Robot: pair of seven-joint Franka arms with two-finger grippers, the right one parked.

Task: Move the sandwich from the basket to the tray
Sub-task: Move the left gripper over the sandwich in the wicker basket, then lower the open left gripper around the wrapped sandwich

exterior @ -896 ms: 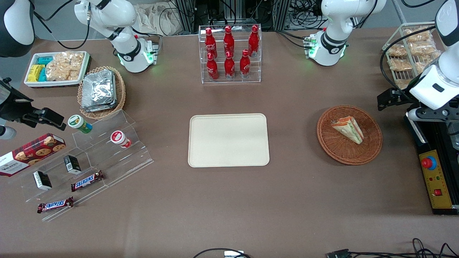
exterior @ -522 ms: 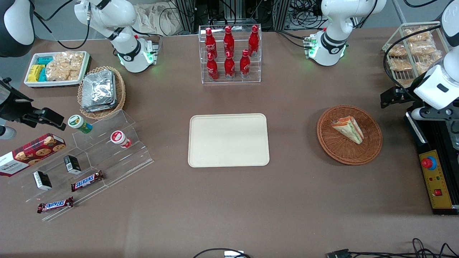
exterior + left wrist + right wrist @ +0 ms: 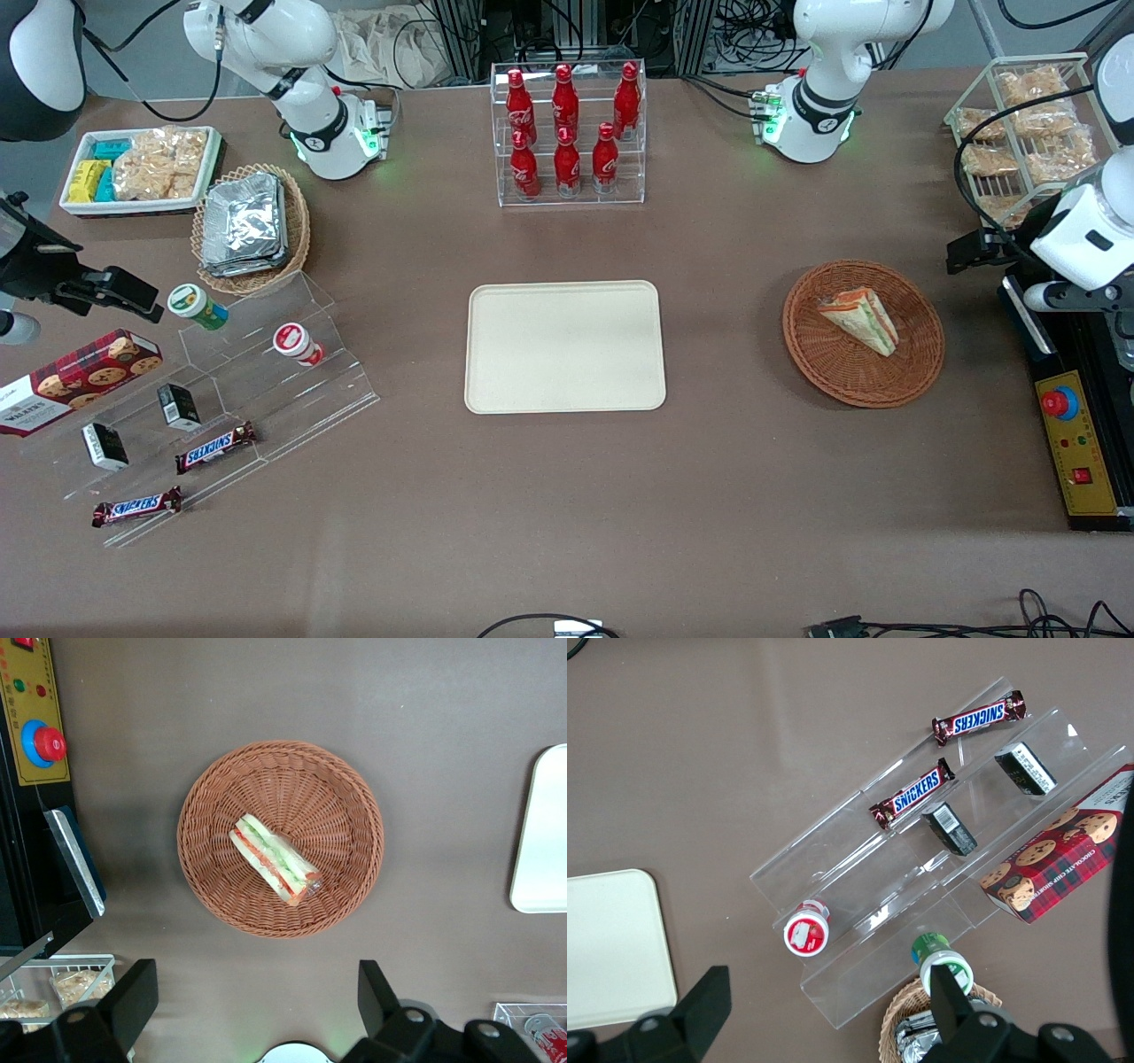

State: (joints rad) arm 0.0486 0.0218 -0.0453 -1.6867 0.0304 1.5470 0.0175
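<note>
The sandwich (image 3: pixel 859 320) (image 3: pixel 275 859), a clear-wrapped wedge with green and orange-red layers, lies in the reddish-brown wicker basket (image 3: pixel 917 372) (image 3: pixel 350 797). The cream-beige tray (image 3: pixel 565 346) (image 3: pixel 542 842) sits flat at the table's middle and holds nothing. My left gripper (image 3: pixel 974 251) (image 3: pixel 257 1001) hangs high above the table beside the basket, toward the working arm's end. It is open, with the fingers (image 3: pixel 133 997) spread wide and nothing between them.
A yellow control panel with a red button (image 3: pixel 1060 403) lies beside the basket at the working arm's end. A wire rack of snack bags (image 3: pixel 1019 124) stands farther from the camera than the basket. A clear rack of red bottles (image 3: pixel 567 133) stands farther back than the tray.
The left arm has drifted a little away from the basket, toward its own end of the table. The sandwich, basket and tray have not moved.
</note>
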